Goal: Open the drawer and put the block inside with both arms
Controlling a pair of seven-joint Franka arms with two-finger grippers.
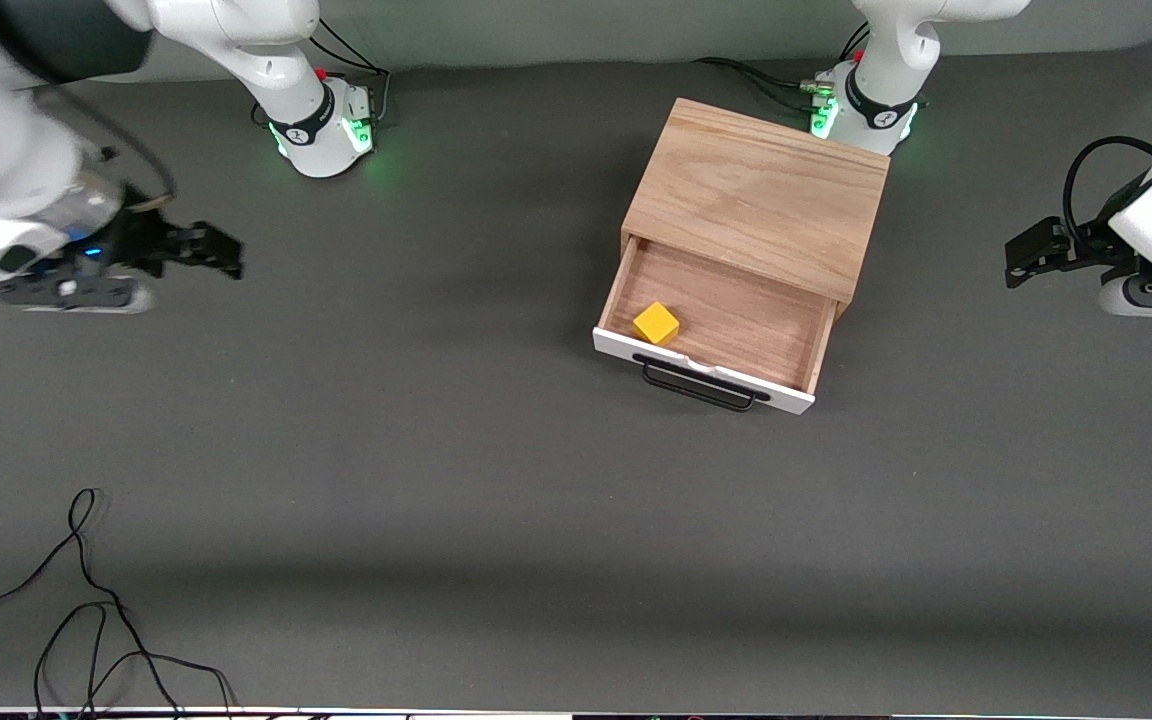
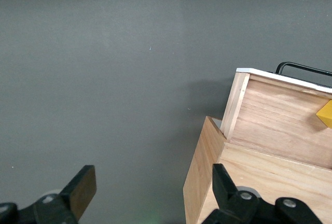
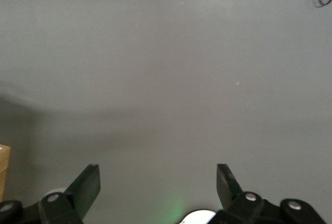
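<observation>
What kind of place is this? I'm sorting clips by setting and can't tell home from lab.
Most likely a robotics lab bench, not a home. Two arm bases with green lights are fixed to a dark grey table, loose cables trail over it, and the only props are a small wooden drawer box and a yellow block.

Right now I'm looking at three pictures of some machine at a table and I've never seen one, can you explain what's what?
These are two white robot arms at a dark table. One picture looks down from a high camera facing them; the other two come from cameras on each arm's wrist. A wooden box sits on the table with its drawer pulled open and a small yellow block inside. A loose black cable lies nearer the camera. The left end effector and right end effector both hang open over bare table, holding nothing.
</observation>
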